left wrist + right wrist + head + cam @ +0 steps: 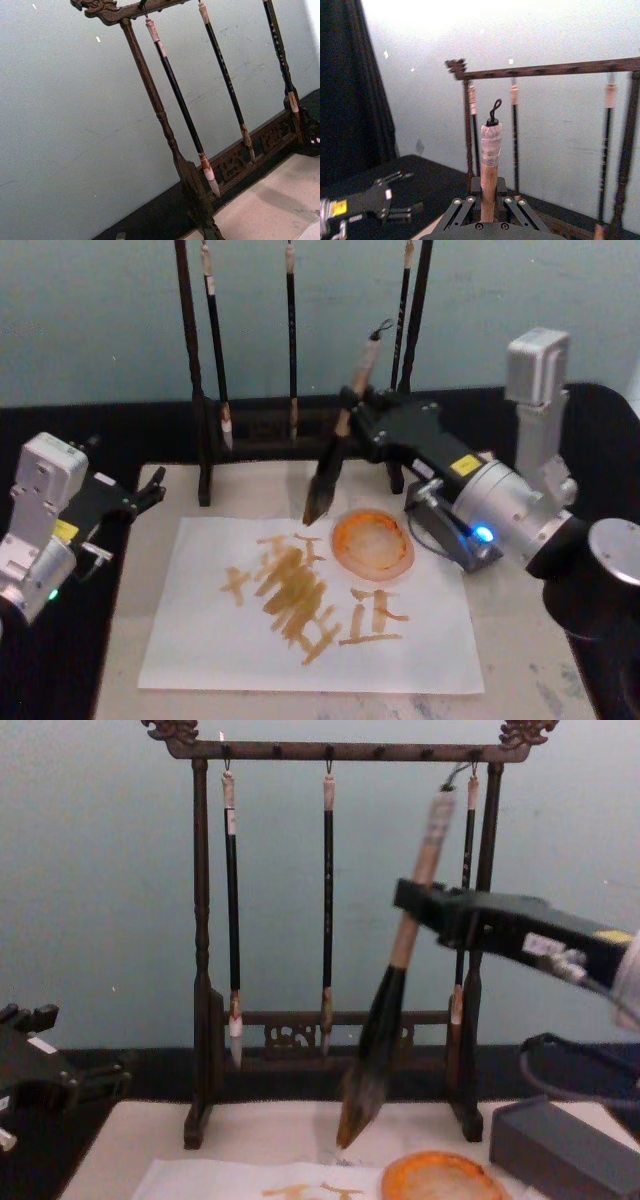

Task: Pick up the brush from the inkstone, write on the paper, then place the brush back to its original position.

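Beige mat (520,640) under paper (320,645), brush (328,475) tilted in right hand (353,400), inkstone (560,1150) edge-cropped.

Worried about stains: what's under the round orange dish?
The round orange dish sits on the thin white paper with orange-yellow strokes, at its far edge. Any strokes beneath it are covered. The right gripper holds the large dark-tufted brush nearby.

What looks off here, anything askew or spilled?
The round orange dish sits on the paper at its far edge, crowding the strokes. The brush hangs tilted in the right claw, tip raised near that edge. Left claw is parked at left. No spill visible.
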Available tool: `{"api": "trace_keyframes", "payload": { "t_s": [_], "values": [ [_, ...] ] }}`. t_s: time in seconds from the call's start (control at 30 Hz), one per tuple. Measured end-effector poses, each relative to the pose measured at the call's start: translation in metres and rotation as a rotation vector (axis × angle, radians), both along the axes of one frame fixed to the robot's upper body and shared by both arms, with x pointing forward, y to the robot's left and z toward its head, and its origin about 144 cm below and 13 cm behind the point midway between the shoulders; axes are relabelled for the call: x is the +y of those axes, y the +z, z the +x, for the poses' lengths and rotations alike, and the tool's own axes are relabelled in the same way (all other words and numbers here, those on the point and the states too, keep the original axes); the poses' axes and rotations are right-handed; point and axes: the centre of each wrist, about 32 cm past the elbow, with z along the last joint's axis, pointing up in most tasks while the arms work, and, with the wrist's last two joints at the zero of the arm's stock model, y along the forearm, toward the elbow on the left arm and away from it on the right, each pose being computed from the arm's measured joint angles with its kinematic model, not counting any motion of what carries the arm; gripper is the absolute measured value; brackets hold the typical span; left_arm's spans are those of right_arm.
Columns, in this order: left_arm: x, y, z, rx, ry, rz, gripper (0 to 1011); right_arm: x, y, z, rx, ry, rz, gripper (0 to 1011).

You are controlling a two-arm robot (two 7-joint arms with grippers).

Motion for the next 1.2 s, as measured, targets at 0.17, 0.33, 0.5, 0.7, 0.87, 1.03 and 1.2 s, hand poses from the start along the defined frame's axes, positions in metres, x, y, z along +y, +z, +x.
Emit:
{"api": "trace_keyframes", "payload": {
  "t_s": [0.17,0.33,0.5,0.7,0.87,1.03,1.2],
  "values": [
    [0.000,0.000,0.000,0.000,0.000,0.000,1010,-0.014,0.001,0.001,0.046,-0.034,0.072,172],
    [0.000,0.000,0.000,0.000,0.000,0.000,1010,-0.028,0.000,0.003,0.110,-0.064,0.148,172],
    [0.000,0.000,0.000,0.000,0.000,0.000,1010,-0.043,-0.005,0.004,0.200,-0.095,0.245,172],
    [0.000,0.000,0.000,0.000,0.000,0.000,1010,-0.057,-0.015,0.005,0.304,-0.127,0.354,172],
    [0.000,0.000,0.000,0.000,0.000,0.000,1010,-0.065,-0.025,0.006,0.386,-0.146,0.434,172],
    [0.000,0.000,0.000,0.000,0.000,0.000,1010,-0.070,-0.035,0.007,0.447,-0.167,0.487,172],
    [0.000,0.000,0.000,0.000,0.000,0.000,1010,-0.076,-0.045,0.007,0.497,-0.196,0.524,172]
  ]
}}
